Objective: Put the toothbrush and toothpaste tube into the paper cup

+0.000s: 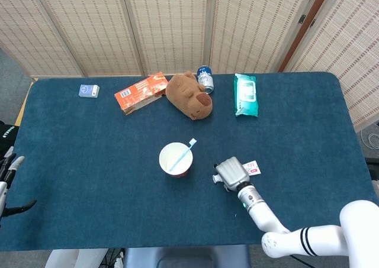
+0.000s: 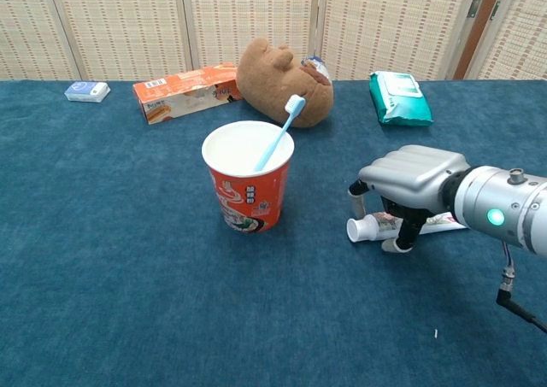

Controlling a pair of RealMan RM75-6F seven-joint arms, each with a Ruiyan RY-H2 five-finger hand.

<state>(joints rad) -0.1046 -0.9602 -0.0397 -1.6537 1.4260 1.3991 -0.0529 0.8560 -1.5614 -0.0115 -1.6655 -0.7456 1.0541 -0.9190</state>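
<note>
An orange-printed paper cup [image 1: 176, 160] [image 2: 248, 186] stands upright near the table's middle. A blue toothbrush [image 1: 182, 154] [image 2: 278, 135] leans inside it, bristle end up. To its right the toothpaste tube [image 2: 373, 226] [image 1: 251, 168] lies flat on the blue cloth, white cap toward the cup. My right hand [image 1: 232, 173] [image 2: 408, 178] hovers low over the tube's cap half, with fingers [image 2: 357, 201] reaching down behind it and in front of it. The tube still rests on the table. My left hand [image 1: 7, 182] sits off the table's left edge, fingers apart and holding nothing.
Along the far side lie a small blue box [image 1: 89, 90], an orange carton [image 1: 141, 91], a brown plush toy [image 1: 189, 95], a blue can [image 1: 205, 77] and a green wipes pack [image 1: 245, 94]. The table edge [image 1: 177, 244] runs close in front.
</note>
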